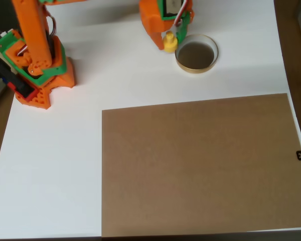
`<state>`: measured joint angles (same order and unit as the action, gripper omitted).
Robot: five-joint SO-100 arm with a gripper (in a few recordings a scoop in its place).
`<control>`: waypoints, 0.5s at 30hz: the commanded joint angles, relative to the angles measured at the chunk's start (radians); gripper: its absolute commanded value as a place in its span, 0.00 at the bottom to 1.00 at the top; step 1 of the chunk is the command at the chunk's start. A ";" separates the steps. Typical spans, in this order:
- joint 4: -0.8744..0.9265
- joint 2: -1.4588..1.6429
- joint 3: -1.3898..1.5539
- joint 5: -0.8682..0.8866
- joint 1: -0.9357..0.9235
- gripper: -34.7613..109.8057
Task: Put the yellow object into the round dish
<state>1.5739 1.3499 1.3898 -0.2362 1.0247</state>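
Yellow object [169, 41] clamped in gripper [169, 40], just left of round dish [196, 66], overhead view.

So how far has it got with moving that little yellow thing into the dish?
The pick-up looks done: the yellow object sits between the gripper fingers at the top of the overhead view. In hand: carrying it, now just left of the round dish. Left: moving it over the dish, whose dark bottom is bare, and letting go.
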 commanded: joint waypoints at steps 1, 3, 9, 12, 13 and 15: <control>0.026 -0.021 -0.100 -0.017 0.012 0.24; 0.037 -0.066 -0.135 -0.021 0.008 0.24; 0.092 -0.184 -0.298 -0.032 -0.002 0.24; 0.129 -0.247 -0.402 -0.035 -0.003 0.24; 0.140 -0.273 -0.436 -0.035 -0.005 0.24; 0.166 -0.325 -0.509 -0.035 -0.005 0.24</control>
<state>1.6874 1.0278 1.0201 -0.2577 1.0140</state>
